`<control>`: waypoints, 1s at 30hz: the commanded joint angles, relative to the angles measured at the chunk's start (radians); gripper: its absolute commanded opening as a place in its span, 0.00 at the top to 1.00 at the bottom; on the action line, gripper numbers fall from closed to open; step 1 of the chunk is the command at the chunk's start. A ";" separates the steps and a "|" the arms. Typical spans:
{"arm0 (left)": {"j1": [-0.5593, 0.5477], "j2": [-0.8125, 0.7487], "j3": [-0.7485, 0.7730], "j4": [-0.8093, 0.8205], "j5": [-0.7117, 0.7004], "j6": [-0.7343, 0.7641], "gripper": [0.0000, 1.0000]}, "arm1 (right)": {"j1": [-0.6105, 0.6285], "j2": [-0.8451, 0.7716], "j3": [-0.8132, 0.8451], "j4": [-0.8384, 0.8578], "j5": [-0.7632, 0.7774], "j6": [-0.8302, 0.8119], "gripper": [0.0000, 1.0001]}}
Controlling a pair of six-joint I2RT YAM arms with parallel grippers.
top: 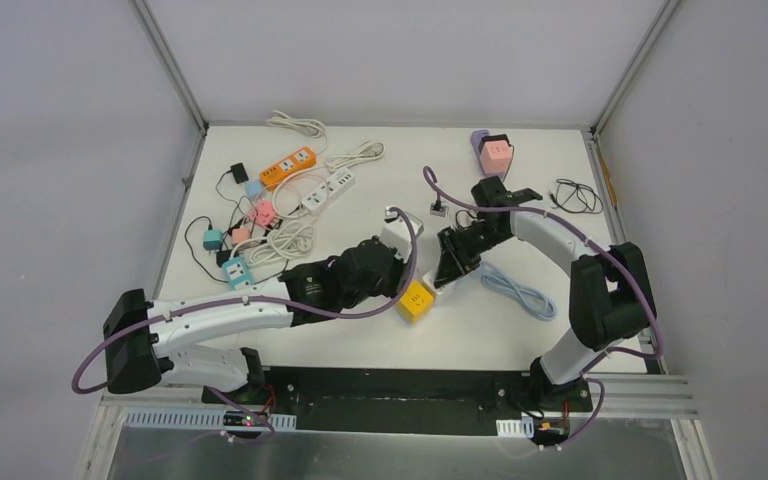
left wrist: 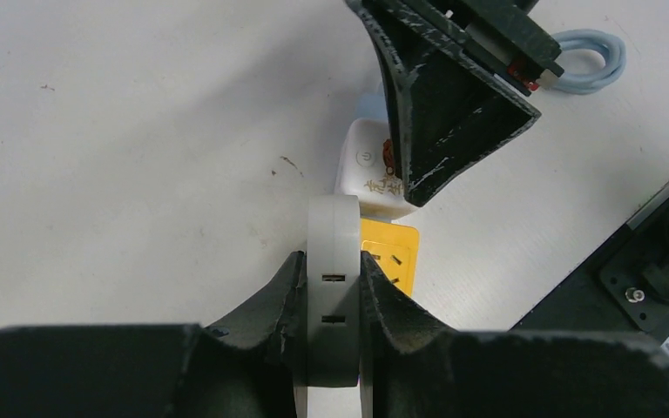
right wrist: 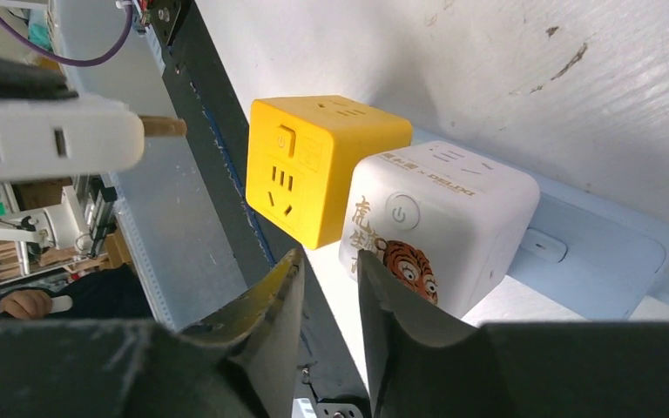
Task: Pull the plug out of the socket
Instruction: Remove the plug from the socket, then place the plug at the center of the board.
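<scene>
A flat white plug [left wrist: 334, 252] with two slots in its edge is clamped between the fingers of my left gripper [left wrist: 333, 261]. In the right wrist view the plug [right wrist: 43, 139] hangs at the upper left, its brass prong pointing at the yellow cube socket [right wrist: 318, 165] with a gap between them. The yellow socket [top: 415, 300] sits on the table just past my left gripper [top: 400, 280]. My right gripper [right wrist: 327, 252] stands slightly open beside a white tiger-print cube [right wrist: 435, 218], nothing between its fingers. From above, the right gripper [top: 450, 265] hovers over that cube.
The white cube rests against a light blue block [right wrist: 592, 261]. A light blue cable [top: 520, 290] lies right of it. An orange strip [top: 288, 167], a white strip [top: 327, 190], small pink and teal cubes [top: 237, 272] and cords crowd the back left. A pink cube [top: 495, 152] stands at the back.
</scene>
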State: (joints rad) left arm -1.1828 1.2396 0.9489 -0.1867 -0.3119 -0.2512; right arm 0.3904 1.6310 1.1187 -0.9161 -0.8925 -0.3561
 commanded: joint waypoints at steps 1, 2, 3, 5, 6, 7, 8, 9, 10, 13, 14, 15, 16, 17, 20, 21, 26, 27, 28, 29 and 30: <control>0.027 -0.072 -0.032 0.006 0.012 -0.092 1.00 | -0.017 0.003 0.046 -0.065 -0.046 -0.131 0.65; 0.033 -0.084 -0.039 0.003 0.008 -0.103 1.00 | -0.021 -0.001 0.047 -0.080 -0.065 -0.150 0.64; 0.039 -0.097 -0.050 -0.002 0.002 -0.114 1.00 | -0.026 -0.006 0.050 -0.097 -0.082 -0.171 0.63; 0.052 -0.130 -0.071 -0.016 -0.013 -0.149 1.00 | -0.039 -0.012 0.054 -0.130 -0.117 -0.210 0.61; 0.060 -0.145 -0.079 -0.025 -0.019 -0.163 1.00 | -0.047 -0.015 0.057 -0.147 -0.131 -0.231 0.61; 0.067 -0.158 -0.086 -0.038 -0.027 -0.180 1.00 | -0.058 -0.019 0.058 -0.166 -0.151 -0.254 0.61; 0.073 -0.173 -0.091 -0.052 -0.036 -0.187 1.00 | -0.070 -0.021 0.061 -0.181 -0.162 -0.282 0.61; 0.075 -0.187 -0.098 -0.069 -0.051 -0.194 1.00 | -0.080 -0.024 0.062 -0.196 -0.171 -0.300 0.61; 0.080 -0.200 -0.104 -0.087 -0.068 -0.203 1.00 | -0.091 -0.027 0.064 -0.209 -0.180 -0.319 0.61; 0.091 -0.245 -0.126 -0.132 -0.107 -0.229 1.00 | -0.123 -0.035 0.062 -0.236 -0.200 -0.355 0.61; 0.097 -0.260 -0.134 -0.148 -0.121 -0.242 1.00 | -0.131 -0.039 0.060 -0.239 -0.200 -0.361 0.61; 0.102 -0.273 -0.140 -0.166 -0.134 -0.258 1.00 | -0.139 -0.042 0.056 -0.241 -0.198 -0.367 0.61; 0.113 -0.285 -0.146 -0.184 -0.144 -0.271 1.00 | -0.147 -0.044 0.054 -0.242 -0.199 -0.368 0.61; 0.122 -0.296 -0.152 -0.202 -0.150 -0.285 1.00 | -0.155 -0.047 0.052 -0.241 -0.200 -0.368 0.61; 0.145 -0.319 -0.168 -0.248 -0.159 -0.318 1.00 | -0.173 -0.052 0.048 -0.239 -0.198 -0.370 0.61; 0.151 -0.324 -0.175 -0.259 -0.161 -0.326 1.00 | -0.176 -0.053 0.047 -0.240 -0.198 -0.372 0.61; 0.176 -0.331 -0.203 -0.310 -0.172 -0.374 1.00 | -0.192 -0.054 0.043 -0.237 -0.197 -0.372 0.61; 0.182 -0.331 -0.210 -0.318 -0.171 -0.385 1.00 | -0.194 -0.054 0.043 -0.235 -0.198 -0.372 0.61; 0.186 -0.333 -0.217 -0.326 -0.170 -0.395 1.00 | -0.197 -0.055 0.040 -0.234 -0.198 -0.372 0.61; 0.192 -0.334 -0.226 -0.331 -0.170 -0.404 1.00 | -0.200 -0.055 0.040 -0.234 -0.199 -0.371 0.61; 0.195 -0.337 -0.233 -0.337 -0.171 -0.412 1.00 | -0.202 -0.057 0.038 -0.233 -0.198 -0.372 0.61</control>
State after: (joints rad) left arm -1.0100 0.9230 0.7433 -0.4831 -0.4488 -0.5961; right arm 0.2020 1.6165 1.1439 -1.1500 -1.0557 -0.6907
